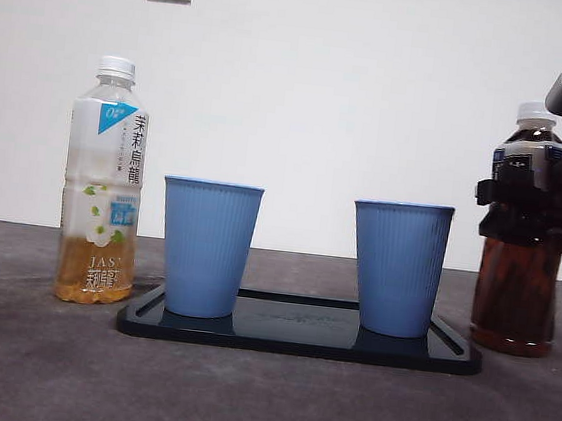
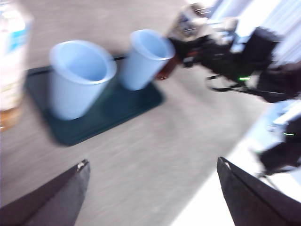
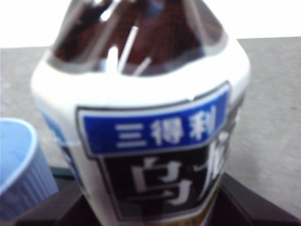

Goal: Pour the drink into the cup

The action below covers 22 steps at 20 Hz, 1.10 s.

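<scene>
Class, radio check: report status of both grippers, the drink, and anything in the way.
Right gripper at dark tea bottle, grip unconfirmed. Left gripper open, clear of the tray. Bottle upright, capped. Both cups upright on tray.

A black claw (image 1: pixel 539 197) is reaching in at the dark tea bottle (image 1: pixel 516 286), around its label. Just beside it, two blue cups (image 1: pixel 399 268) are standing on a black tray (image 1: pixel 298 335); a pale tea bottle (image 1: pixel 103 187) is standing well apart.
</scene>
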Each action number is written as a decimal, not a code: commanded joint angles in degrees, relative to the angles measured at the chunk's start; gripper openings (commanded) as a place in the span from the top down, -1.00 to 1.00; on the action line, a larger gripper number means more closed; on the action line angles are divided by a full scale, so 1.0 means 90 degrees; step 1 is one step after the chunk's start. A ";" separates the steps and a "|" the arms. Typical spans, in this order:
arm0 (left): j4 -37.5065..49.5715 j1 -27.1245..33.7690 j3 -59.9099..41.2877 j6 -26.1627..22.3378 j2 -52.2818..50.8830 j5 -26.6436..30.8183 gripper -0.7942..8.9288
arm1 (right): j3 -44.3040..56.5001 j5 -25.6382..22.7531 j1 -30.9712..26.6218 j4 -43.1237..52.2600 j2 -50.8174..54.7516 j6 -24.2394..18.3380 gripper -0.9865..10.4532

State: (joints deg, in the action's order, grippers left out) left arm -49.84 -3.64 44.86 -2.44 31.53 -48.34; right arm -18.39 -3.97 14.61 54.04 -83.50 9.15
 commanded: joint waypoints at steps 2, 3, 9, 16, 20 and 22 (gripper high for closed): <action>0.0270 -0.0017 0.0119 0.0058 0.0024 -0.0556 -0.06 | -0.0177 -0.0197 0.0010 -0.0712 0.0716 -0.0425 0.45; 0.0304 -0.0017 0.0119 0.0063 0.0024 -0.0665 -0.06 | -0.0296 -0.0265 0.0012 -0.1185 0.0969 -0.0571 0.45; 0.0534 -0.0114 0.0119 0.0058 0.0024 -0.0850 -0.06 | -0.1909 -0.0658 0.0034 -0.4719 0.1938 -0.1943 0.46; 0.0690 -0.0248 0.0119 0.0051 0.0024 -0.0850 -0.06 | -0.3679 -0.1875 0.0576 -0.7635 0.1960 -0.4524 0.46; 0.0687 -0.0389 0.0119 0.0039 0.0024 -0.0850 -0.06 | -0.3779 -0.2756 0.1086 -0.8216 0.1957 -0.5644 0.46; 0.0687 -0.0469 0.0119 0.0041 0.0022 -0.0848 -0.06 | -0.3779 -0.3016 0.1263 -0.8361 0.1957 -0.5945 0.46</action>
State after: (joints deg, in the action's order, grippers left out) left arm -44.36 -7.73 44.86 -2.00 31.53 -55.48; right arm -50.43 -29.65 25.56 -23.59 -66.02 -41.06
